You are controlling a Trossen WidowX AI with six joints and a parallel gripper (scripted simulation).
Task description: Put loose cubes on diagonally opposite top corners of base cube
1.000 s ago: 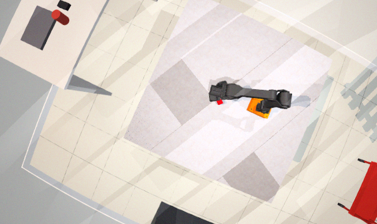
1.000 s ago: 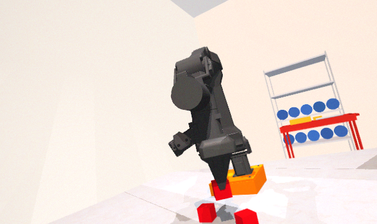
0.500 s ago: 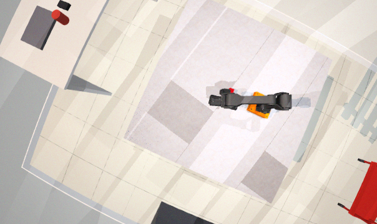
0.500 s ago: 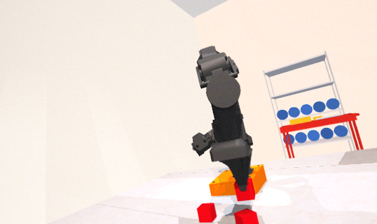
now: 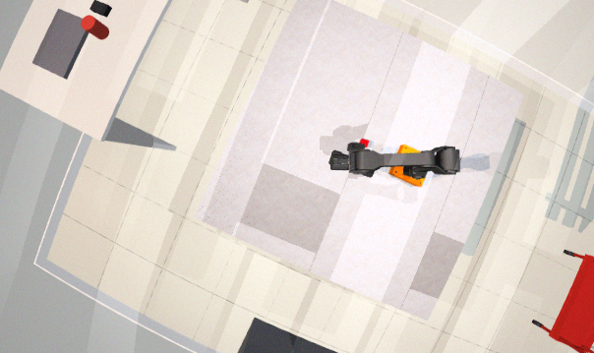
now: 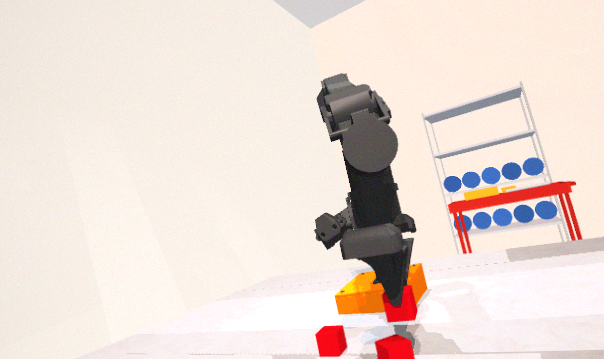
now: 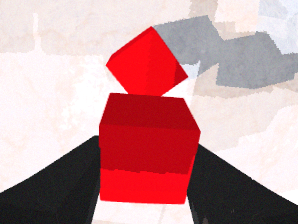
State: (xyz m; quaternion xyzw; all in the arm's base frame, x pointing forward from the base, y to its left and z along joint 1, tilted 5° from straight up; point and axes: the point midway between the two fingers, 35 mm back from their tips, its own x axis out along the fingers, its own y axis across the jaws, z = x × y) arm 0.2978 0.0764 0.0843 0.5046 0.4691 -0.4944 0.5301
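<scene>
My gripper (image 5: 339, 160) (image 6: 400, 301) (image 7: 145, 149) points down and is shut on a red cube (image 6: 401, 308) (image 7: 148, 145), held a little above the table. In the top view the arm hides this cube. Two more red cubes sit on the white table top: one (image 6: 331, 340) to the left and one (image 6: 395, 347) almost under the held cube. In the wrist view one red cube (image 7: 147, 63) lies below and just ahead of the held one, turned about 45 degrees to it. In the top view a single red cube (image 5: 364, 142) shows beside the wrist. I cannot tell which cube is the fixed base.
The arm's orange base plate (image 5: 408, 170) (image 6: 360, 296) sits behind the cubes. A metal shelf with blue discs (image 6: 492, 176) and a red table (image 6: 515, 196) (image 5: 577, 296) stand far off. A side table with a red cylinder (image 5: 94, 27) is at the far left.
</scene>
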